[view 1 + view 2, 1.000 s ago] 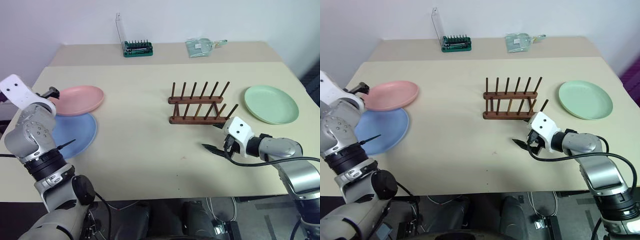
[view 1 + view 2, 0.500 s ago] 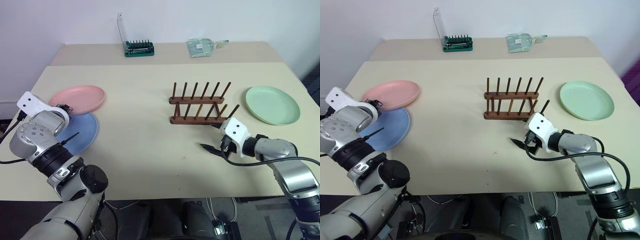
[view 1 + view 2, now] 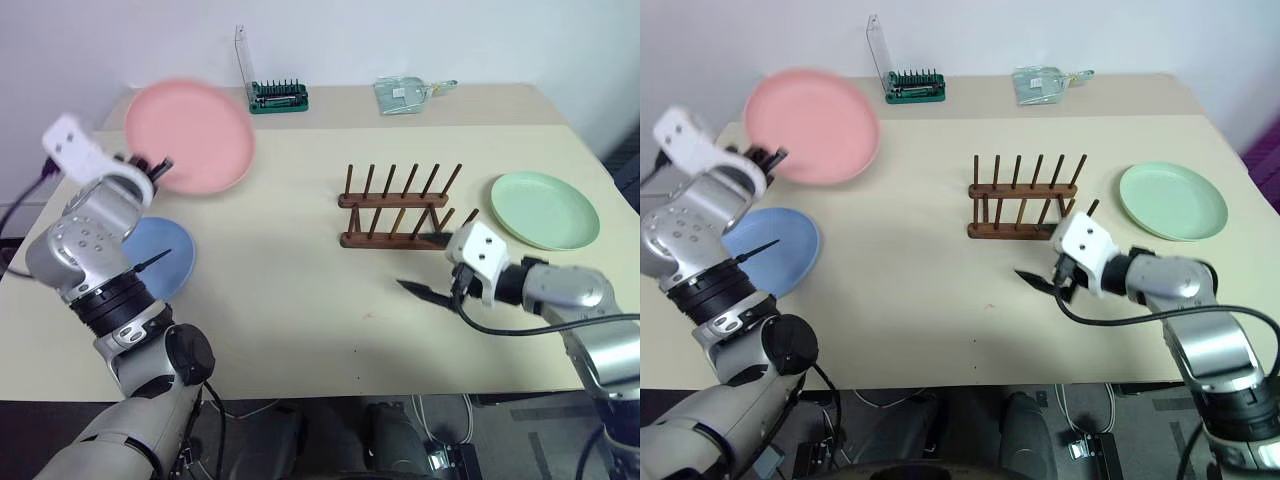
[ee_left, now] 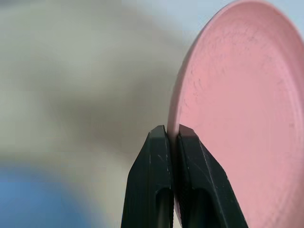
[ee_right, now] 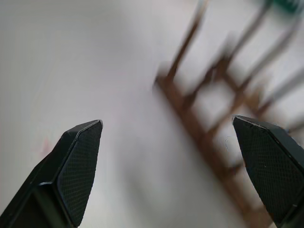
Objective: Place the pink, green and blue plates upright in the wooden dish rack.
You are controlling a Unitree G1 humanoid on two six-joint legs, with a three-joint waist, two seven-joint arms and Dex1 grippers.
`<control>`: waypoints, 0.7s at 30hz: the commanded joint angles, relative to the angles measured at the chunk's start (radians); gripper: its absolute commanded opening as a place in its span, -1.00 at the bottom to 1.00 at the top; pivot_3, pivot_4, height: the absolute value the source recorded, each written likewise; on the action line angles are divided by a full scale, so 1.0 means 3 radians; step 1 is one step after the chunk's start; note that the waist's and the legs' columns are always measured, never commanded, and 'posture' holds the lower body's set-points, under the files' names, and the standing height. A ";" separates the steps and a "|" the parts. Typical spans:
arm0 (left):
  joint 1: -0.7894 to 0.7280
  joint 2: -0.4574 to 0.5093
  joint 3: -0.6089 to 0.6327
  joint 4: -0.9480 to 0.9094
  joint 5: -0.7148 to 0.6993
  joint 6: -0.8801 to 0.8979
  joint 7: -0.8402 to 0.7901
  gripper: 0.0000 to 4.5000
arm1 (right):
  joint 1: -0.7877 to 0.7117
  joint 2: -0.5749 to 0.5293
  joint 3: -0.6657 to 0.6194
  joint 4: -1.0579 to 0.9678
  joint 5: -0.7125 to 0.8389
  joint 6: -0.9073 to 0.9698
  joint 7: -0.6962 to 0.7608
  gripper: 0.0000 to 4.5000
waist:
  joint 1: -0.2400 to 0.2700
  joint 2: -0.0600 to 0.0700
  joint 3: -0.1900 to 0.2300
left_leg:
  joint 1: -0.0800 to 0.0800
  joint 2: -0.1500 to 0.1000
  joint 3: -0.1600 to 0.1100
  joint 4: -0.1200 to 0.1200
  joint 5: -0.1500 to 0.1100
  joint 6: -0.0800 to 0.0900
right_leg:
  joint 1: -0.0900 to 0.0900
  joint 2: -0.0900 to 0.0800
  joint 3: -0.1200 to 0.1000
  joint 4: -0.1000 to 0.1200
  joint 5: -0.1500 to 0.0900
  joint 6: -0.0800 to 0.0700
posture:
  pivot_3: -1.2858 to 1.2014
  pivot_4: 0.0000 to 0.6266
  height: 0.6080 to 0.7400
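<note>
The pink plate [image 3: 190,137] hangs tilted in the air over the table's left side, with my left gripper [image 4: 172,133] shut on its rim. Below it the blue plate [image 3: 160,262] lies flat near the left edge. At the right the green plate [image 3: 545,208] lies flat. The wooden dish rack [image 3: 397,210] stands empty in the middle, pegs upright. My right gripper [image 3: 425,268] hovers just in front of the rack's right end, open, with nothing between its fingers.
A green tray of screwdriver bits [image 3: 278,97] with a raised clear lid and a clear packet [image 3: 405,93] sit on the far table section. Bare tabletop [image 3: 290,250] lies between the blue plate and the rack.
My left gripper shut on the pink plate's rim and lifted it off the blue plate, up and to the right, tilting it. My right gripper rose slightly, still open.
</note>
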 commanded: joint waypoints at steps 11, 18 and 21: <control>-0.0360 -0.0330 -0.1087 -0.0206 -0.0187 -0.0155 -0.0503 -0.99 | -0.1230 0.0402 0.0998 0.0708 -0.1815 -0.0939 -0.0724 1.00 | -0.0073 0.0000 0.0000 | -0.0005 0.0000 0.0002 -0.0007 0.0001 0.0000 | -0.0010 0.0000 0.0004 -0.0001 0.0000 0.0000 | 0.03 -0.52 1.00; -0.0378 -0.0481 -0.1068 -0.0302 -0.0346 -0.0031 -0.0442 -1.00 | -0.1267 0.0499 0.1144 0.0978 -0.2277 -0.1174 -0.0829 0.75 | -0.0102 0.0000 0.0000 | -0.0004 0.0002 0.0002 -0.0007 0.0001 0.0000 | -0.0011 0.0002 0.0004 0.0000 0.0000 0.0000 | 0.03 -0.52 1.00; -0.0370 -0.0510 -0.1045 -0.0345 -0.0389 0.0012 -0.0407 -1.00 | -0.1231 0.0462 0.1123 0.1016 -0.2465 -0.1236 -0.0903 0.16 | -0.0097 0.0000 0.0000 | -0.0004 0.0002 0.0003 -0.0007 0.0001 0.0000 | -0.0012 0.0003 0.0005 0.0000 0.0000 0.0000 | 0.03 -0.52 1.00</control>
